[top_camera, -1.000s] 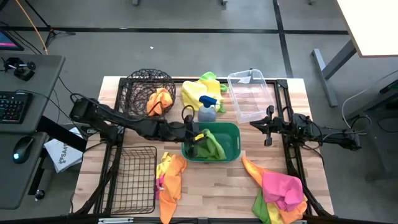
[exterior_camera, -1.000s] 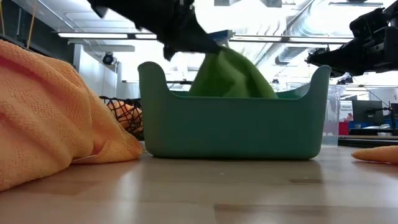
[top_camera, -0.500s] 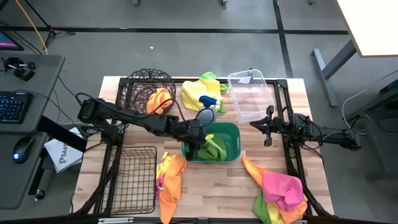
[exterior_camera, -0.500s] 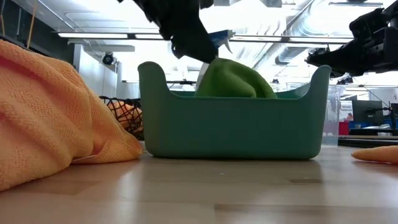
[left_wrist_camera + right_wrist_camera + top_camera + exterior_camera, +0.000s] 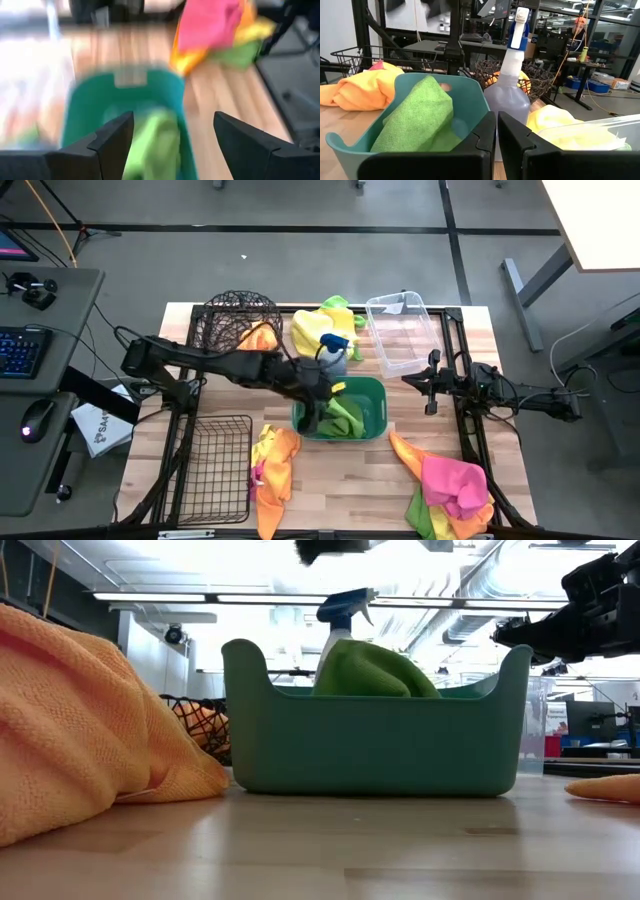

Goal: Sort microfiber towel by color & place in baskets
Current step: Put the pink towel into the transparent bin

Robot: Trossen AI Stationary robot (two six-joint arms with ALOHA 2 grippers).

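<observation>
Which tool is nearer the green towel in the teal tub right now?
Left. The left tool hangs open just above the green towel at the teal tub's left side. The right tool, shut, waits off to the tub's right side.

Bright, even overhead light; ceiling strips glare above the tub [image 5: 375, 745] in the low view, while the left wrist view is motion-blurred.

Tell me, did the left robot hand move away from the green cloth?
Yes. The left gripper let go and lifted off the green towel. The towel lies in the teal tub.
</observation>
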